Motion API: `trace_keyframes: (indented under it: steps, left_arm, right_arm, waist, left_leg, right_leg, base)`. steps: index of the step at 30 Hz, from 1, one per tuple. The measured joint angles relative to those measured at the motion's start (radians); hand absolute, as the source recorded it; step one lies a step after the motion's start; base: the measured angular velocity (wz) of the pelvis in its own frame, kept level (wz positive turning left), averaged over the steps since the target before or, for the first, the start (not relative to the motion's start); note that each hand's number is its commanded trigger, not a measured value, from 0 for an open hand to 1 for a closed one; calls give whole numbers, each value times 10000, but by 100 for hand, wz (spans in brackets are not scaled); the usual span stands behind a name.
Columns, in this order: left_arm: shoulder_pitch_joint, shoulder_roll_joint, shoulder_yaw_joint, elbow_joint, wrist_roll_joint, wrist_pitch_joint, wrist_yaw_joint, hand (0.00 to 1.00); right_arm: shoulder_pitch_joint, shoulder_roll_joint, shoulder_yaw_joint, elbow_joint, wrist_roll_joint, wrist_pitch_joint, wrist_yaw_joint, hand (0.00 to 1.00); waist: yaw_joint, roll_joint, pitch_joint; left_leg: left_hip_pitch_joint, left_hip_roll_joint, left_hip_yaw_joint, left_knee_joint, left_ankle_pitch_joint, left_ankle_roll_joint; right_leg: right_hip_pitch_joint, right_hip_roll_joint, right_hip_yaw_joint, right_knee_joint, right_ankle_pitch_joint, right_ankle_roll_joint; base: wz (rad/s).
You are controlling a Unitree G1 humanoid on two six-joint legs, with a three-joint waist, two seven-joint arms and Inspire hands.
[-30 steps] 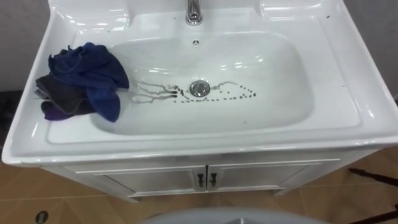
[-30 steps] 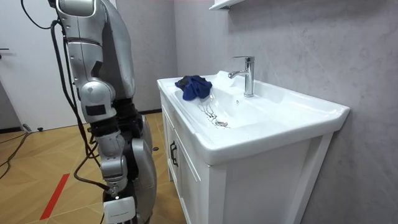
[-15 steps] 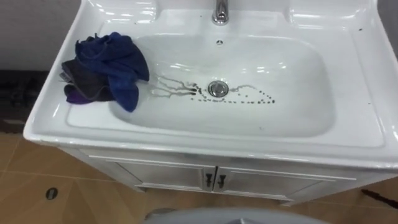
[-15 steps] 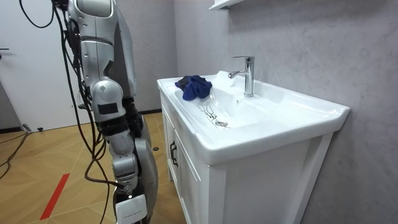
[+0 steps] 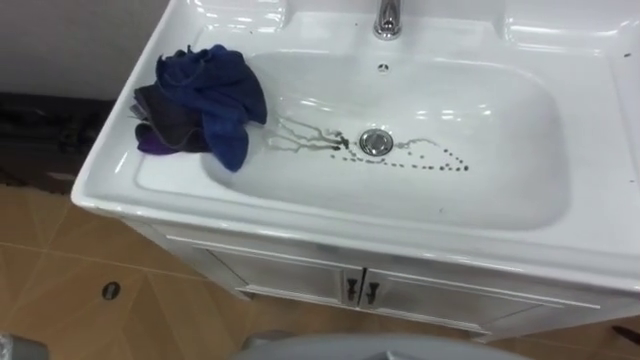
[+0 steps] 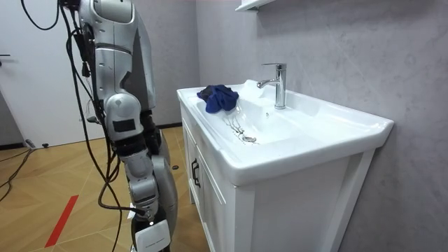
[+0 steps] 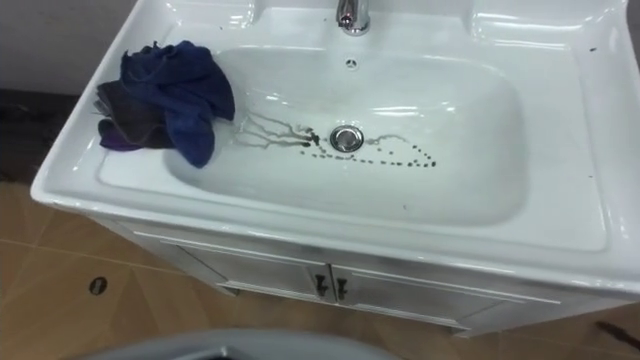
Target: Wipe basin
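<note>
The white basin (image 5: 500,150) sits in a cabinet top right below me. A crumpled blue and dark grey cloth (image 5: 200,105) lies over its left rim and hangs a little into the bowl; in the room view the cloth (image 6: 218,97) rests on the far end of the top. Thin dark streaks (image 5: 305,135) run from the cloth side to the drain (image 5: 375,141), and a curved row of dark specks (image 5: 430,163) lies right of the drain. In the room view my right hand (image 6: 145,213) hangs low beside my leg, away from the basin.
A chrome tap (image 6: 278,84) stands at the back middle of the basin. Two white cabinet doors (image 5: 360,290) with small dark handles are under the front rim. Wooden floor (image 5: 60,290) spreads to the left, with a small round disc (image 5: 111,290) on it.
The eye view has shifted, so the basin now sits further right in it. In the room view I have stepped slightly closer to the cabinet. The cloth has not moved.
</note>
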Motion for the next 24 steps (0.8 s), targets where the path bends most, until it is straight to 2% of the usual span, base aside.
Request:
trace_keyframes:
  steps: [4,5,8,10,11,14,18,20,24]
  left_arm:
    - [-97,226,3,-1242,994,-63,245,0]
    - [-111,232,1,-1653,1400,-71,246,0]
    - [-140,243,0,-2465,1719,-91,299,0]
    - [-276,262,2,-2942,2069,-183,384,0]
    - [-295,262,3,-3079,2110,-214,416,0]
    - [-369,261,-31,-3557,2729,-282,383,0]
    - [-368,261,-42,-3925,2938,-415,230,0]
    - [-370,260,-144,-4291,2939,-427,169,0]
    - [-375,261,-613,-4523,3337,-508,-109,0]
  right_arm:
    - [-13,4,-1,-39,-194,-34,21,0]
    - [-14,4,-2,-45,-222,-34,26,0]
    - [-4,8,-1,-206,-295,-41,19,0]
    - [80,9,-6,-230,-298,-70,1,0]
    - [59,14,-6,-231,-298,-79,8,0]
    - [65,40,-1,-230,-291,-165,14,0]
    - [136,69,3,-255,-68,-333,41,0]
    - [165,79,0,-224,136,-334,208,0]
    - [107,83,-5,-191,110,-351,477,0]
  waist:
    - [-66,-38,25]
    - [-94,-43,31]
    - [-260,-37,35]
    - [-455,-63,72]
    - [-516,-47,68]
    - [-670,-130,138]
    - [-824,-149,179]
    - [-970,-179,160]
    - [-1201,-266,189]
  left_leg:
    - [-13,-10,-24,4,0,0]
    - [1,-12,-31,10,0,0]
    - [27,-14,-58,17,0,0]
    - [37,-13,-58,20,0,0]
    - [36,-13,-58,21,0,0]
    - [53,-12,21,-2,1,-1]
    - [130,-11,73,-99,1,0]
    - [133,-7,49,-89,1,0]
    - [189,3,42,-76,1,-1]
  right_leg:
    - [-5,-2,20,-20,-2,2]
    - [14,-2,19,-29,-2,2]
    - [57,-2,6,-51,-1,2]
    - [72,-3,-9,-39,-2,2]
    - [68,-3,-11,-30,-2,1]
    - [37,-2,48,-17,-5,4]
    - [48,8,123,-41,-6,10]
    - [90,21,119,-146,-1,13]
    - [198,37,115,-180,1,12]
  base:
    - [0]
    - [0]
    - [1]
    - [0]
    - [0]
    - [-5]
    - [-6]
    - [0]
    - [0]
